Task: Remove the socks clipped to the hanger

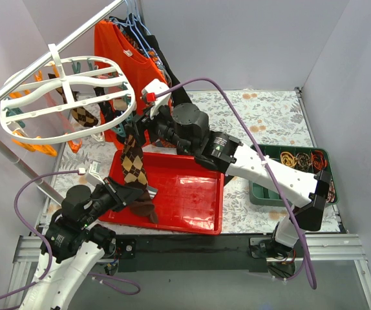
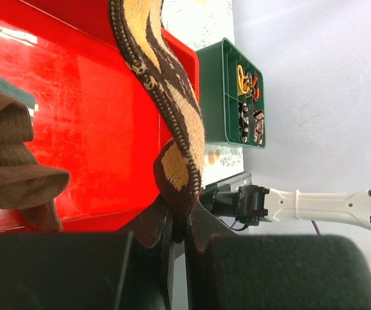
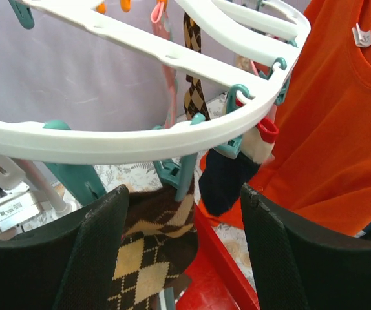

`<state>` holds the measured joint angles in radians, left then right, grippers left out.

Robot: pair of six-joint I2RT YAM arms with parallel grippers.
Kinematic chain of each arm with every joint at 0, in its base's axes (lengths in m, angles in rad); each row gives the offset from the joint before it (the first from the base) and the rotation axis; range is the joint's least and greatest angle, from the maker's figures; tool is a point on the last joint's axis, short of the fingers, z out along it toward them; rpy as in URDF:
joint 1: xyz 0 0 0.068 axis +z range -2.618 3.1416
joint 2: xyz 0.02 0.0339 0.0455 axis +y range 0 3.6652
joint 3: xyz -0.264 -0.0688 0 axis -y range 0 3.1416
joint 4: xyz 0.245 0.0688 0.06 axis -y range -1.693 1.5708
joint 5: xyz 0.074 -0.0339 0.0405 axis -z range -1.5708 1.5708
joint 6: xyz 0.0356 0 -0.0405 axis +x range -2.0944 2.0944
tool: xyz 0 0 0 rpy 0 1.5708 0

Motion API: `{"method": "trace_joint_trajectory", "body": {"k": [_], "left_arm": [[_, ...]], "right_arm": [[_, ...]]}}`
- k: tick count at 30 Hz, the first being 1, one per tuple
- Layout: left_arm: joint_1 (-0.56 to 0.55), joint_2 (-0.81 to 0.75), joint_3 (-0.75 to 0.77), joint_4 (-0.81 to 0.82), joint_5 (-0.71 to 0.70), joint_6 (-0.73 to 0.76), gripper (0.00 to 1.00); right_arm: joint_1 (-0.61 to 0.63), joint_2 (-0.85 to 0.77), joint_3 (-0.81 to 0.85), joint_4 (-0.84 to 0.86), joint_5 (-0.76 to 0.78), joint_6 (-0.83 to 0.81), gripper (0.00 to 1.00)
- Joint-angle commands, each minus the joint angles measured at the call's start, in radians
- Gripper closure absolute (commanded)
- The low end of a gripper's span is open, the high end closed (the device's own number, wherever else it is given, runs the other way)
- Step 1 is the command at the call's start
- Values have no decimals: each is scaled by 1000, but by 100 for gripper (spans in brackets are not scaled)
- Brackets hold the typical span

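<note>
Lower end of argyle sock (image 1: pixel 134 165) clenched in left fingers (image 2: pixel 56 271) over near-left edge of tray (image 1: pixel 192 200); sock rising to hanger (image 3: pixel 172 124) rim, flanked at top by right fingers (image 3: pixel 289 258), spread wide; navy sock (image 3: pixel 221 181) clipped alongside.

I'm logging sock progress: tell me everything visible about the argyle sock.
The argyle sock is knitted, brown with tan diamonds, and hangs stretched, slanting over the red tray. Its dark lower end is pinched in the left gripper; its top reaches up toward the white hanger; whether a clip holds it is unclear.
</note>
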<state>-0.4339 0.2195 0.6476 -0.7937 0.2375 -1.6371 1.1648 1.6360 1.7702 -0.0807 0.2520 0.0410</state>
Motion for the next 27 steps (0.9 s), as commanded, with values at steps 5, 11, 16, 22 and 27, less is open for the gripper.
{"method": "trace_joint_trajectory", "body": {"k": [5, 11, 16, 22, 27], "left_arm": [[-2, 3, -6, -4, 34, -1, 100], [-2, -2, -9, -4, 40, -6, 100], [-2, -6, -5, -18, 39, -7, 100], [-2, -17, -9, -33, 34, -4, 100], [-2, -14, -17, -53, 28, -12, 100]], "right_arm": [[33, 31, 43, 171, 78, -27, 27], [39, 81, 55, 251, 139, -36, 32], [49, 113, 64, 303, 171, -36, 37], [58, 127, 71, 323, 208, -33, 47], [59, 127, 69, 325, 227, -29, 65]]}}
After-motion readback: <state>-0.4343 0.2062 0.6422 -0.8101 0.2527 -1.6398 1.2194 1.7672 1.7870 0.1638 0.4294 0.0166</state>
